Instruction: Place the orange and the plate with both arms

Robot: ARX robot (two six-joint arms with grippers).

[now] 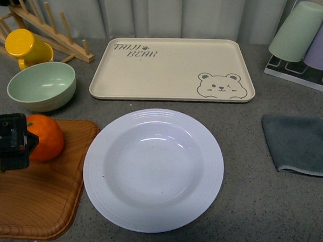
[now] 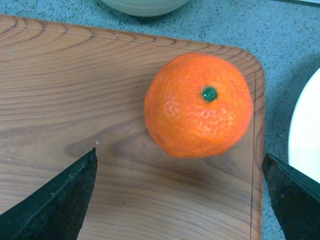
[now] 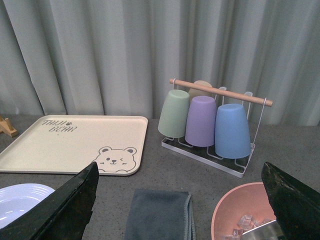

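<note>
The orange (image 1: 45, 137) (image 2: 198, 105) rests on a wooden cutting board (image 1: 41, 198) (image 2: 75, 100) at the left, stem dot up. My left gripper (image 1: 13, 140) (image 2: 180, 165) hovers over the board just on the near side of the orange, open, its black fingers (image 2: 55, 200) wide apart with only wood between them. The white ribbed plate (image 1: 153, 169) sits in the middle of the counter, its edge showing at the side (image 2: 307, 135) (image 3: 20, 197). My right gripper (image 3: 180, 180) is open and held off to the right, not seen in the front view.
A beige bear tray (image 1: 172, 69) (image 3: 70, 142) lies behind the plate. A pale-green bowl (image 1: 42, 85), yellow cup (image 1: 27, 46) and wooden rack (image 1: 42, 21) stand back left. A grey cloth (image 1: 301, 143) (image 3: 160, 215), a cup rack (image 1: 303, 43) (image 3: 210, 125) and a pink bowl (image 3: 245, 210) are on the right.
</note>
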